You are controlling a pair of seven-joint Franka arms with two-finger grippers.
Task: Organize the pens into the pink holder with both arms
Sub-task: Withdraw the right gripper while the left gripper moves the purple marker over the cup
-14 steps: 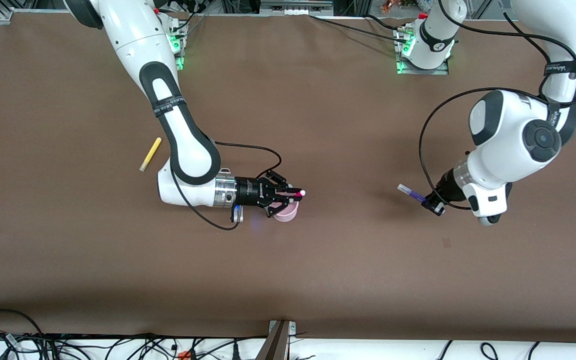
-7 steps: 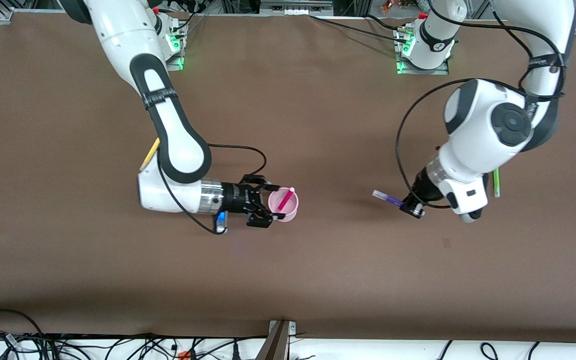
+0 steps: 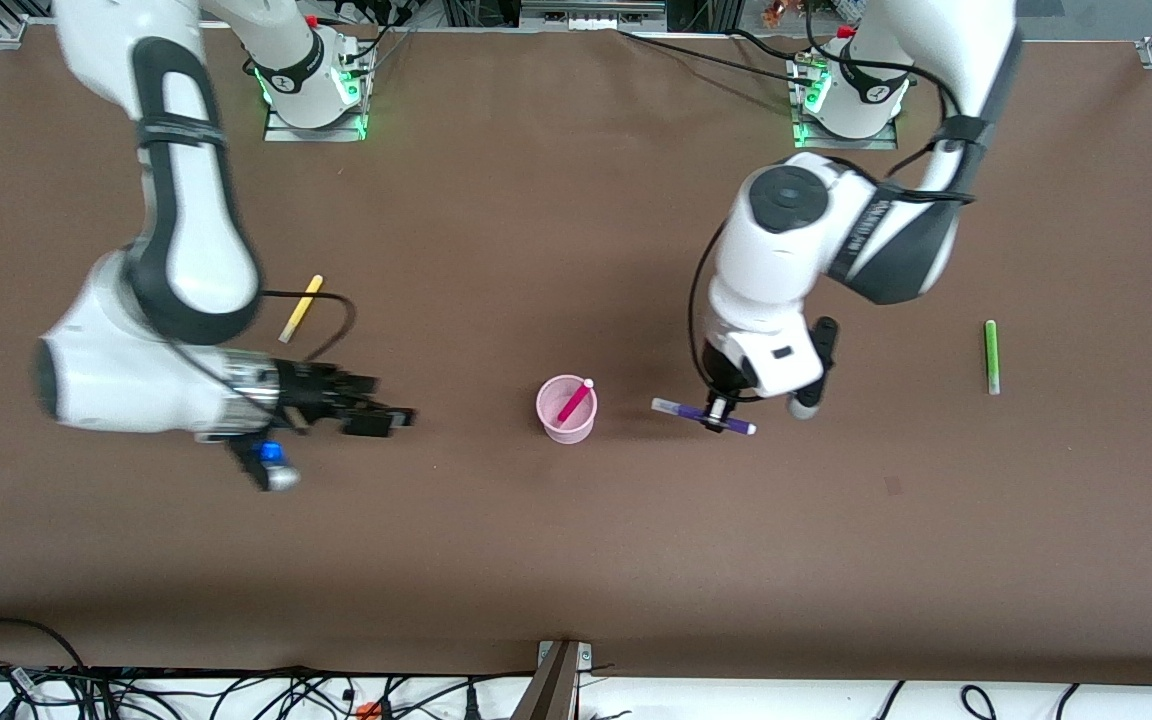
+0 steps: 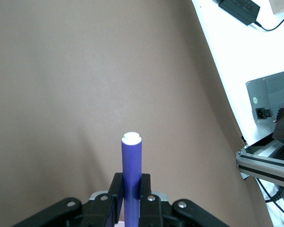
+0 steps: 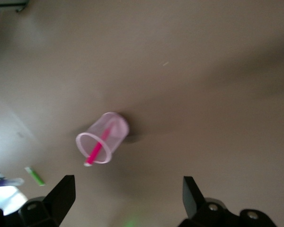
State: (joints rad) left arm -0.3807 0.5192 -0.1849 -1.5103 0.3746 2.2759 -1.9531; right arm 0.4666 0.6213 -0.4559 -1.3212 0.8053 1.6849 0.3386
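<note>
purple pen (image 3: 701, 413) clamped in left gripper (image 3: 717, 414), beside pink holder (image 3: 566, 411)

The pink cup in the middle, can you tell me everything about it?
The pink holder is a small pale pink round cup, see-through plastic by its look, slightly tapered. It stands upright on the brown table with its mouth open. One magenta pen leans inside it, white tip poking over the rim. Neither tool touches it: the right tool is open off to one side, and the left tool holds a purple pen beside it.
</note>
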